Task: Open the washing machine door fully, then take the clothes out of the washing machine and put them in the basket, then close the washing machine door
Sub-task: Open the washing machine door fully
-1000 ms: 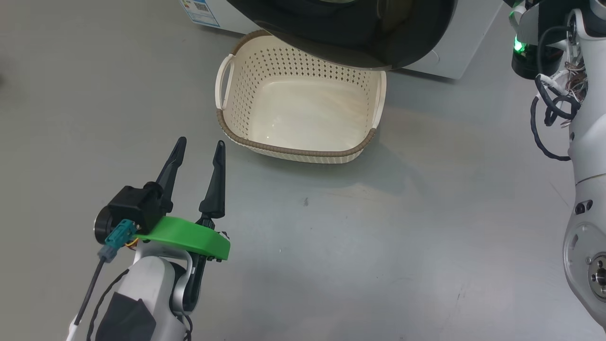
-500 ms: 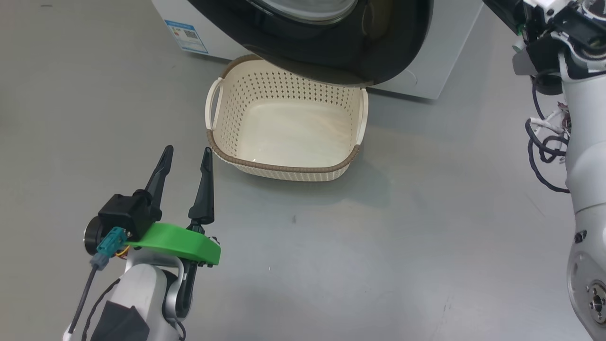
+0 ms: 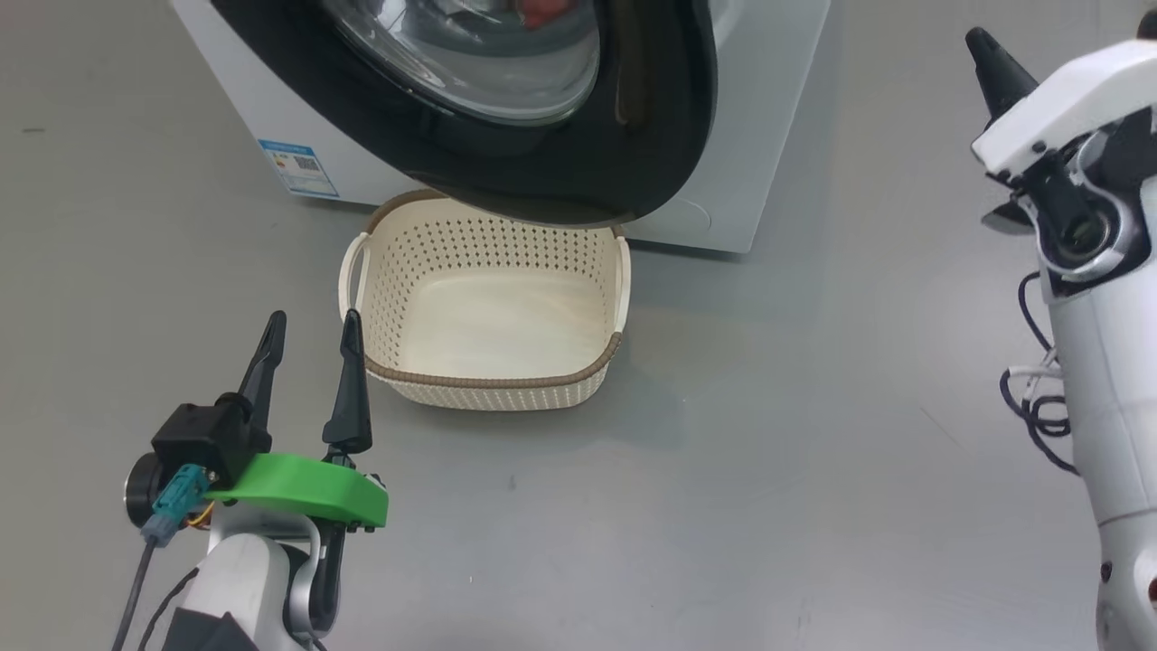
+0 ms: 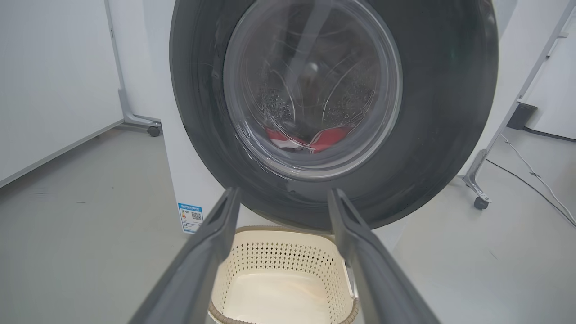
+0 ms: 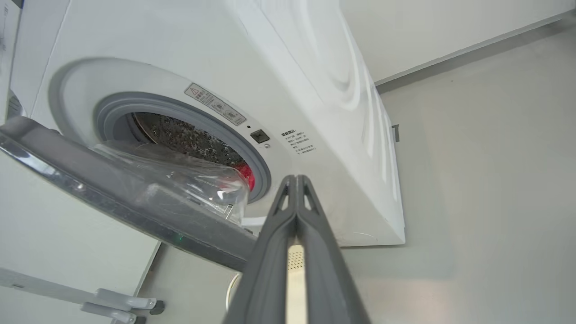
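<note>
The white washing machine [image 3: 759, 136] stands at the top of the head view. Its door [image 3: 651, 136], black-rimmed with a clear glass bowl, is ajar and overhangs the cream basket [image 3: 484, 316] on the floor. Red clothes [image 4: 330, 135] lie in the drum, seen through the glass in the left wrist view and past the grey gasket as clothes [image 5: 246, 173] in the right wrist view. My left gripper [image 3: 311, 318] is open and holds nothing, just left of the basket. My right gripper [image 3: 985, 45] is shut and raised to the right of the machine, pointing at the door gap [image 5: 295, 178].
Grey floor spreads in front of and right of the basket. My pale right arm [image 3: 1103, 362] with loose cables fills the right edge. White panels on wheeled feet [image 4: 154, 130] stand left of the machine. A metal stand [image 4: 479, 202] and a floor cable [image 4: 531, 175] are on its right.
The head camera has tilted up and turned, so more of the door and machine shows. The right gripper's shut fingers have come into view at the upper right. The left gripper stays open.
</note>
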Robot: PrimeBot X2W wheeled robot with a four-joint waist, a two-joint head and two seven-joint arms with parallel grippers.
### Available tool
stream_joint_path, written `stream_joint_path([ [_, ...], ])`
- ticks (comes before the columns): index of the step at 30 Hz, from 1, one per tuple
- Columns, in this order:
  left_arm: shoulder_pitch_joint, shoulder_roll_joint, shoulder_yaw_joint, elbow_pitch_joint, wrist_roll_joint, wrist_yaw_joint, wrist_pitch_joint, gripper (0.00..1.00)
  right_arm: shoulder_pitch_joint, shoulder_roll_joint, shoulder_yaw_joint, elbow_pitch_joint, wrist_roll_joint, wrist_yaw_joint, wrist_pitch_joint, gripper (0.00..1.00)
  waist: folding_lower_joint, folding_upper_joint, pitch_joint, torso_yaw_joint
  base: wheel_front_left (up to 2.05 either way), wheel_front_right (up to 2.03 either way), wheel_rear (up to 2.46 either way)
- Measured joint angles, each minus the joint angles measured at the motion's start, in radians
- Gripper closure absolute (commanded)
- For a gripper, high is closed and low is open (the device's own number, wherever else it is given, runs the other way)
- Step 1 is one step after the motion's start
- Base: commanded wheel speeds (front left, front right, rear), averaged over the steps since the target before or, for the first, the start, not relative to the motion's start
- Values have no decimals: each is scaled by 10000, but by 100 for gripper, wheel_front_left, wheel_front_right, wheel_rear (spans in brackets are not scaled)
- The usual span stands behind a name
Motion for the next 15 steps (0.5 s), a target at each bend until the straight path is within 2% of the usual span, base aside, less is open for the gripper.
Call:
stream_joint_path([
  [7,397,13,401,-148,148,4,0,0,1277,69,1197,-1526,-809,-12,-1802,100,0,0,-488,-577,0,0,0],
  [15,654,23,493,-274,221,2,0,0,3044,-29,1402,-1768,-1074,-12,-3402,100,0,0,-874,-1159,0,0,0],
])
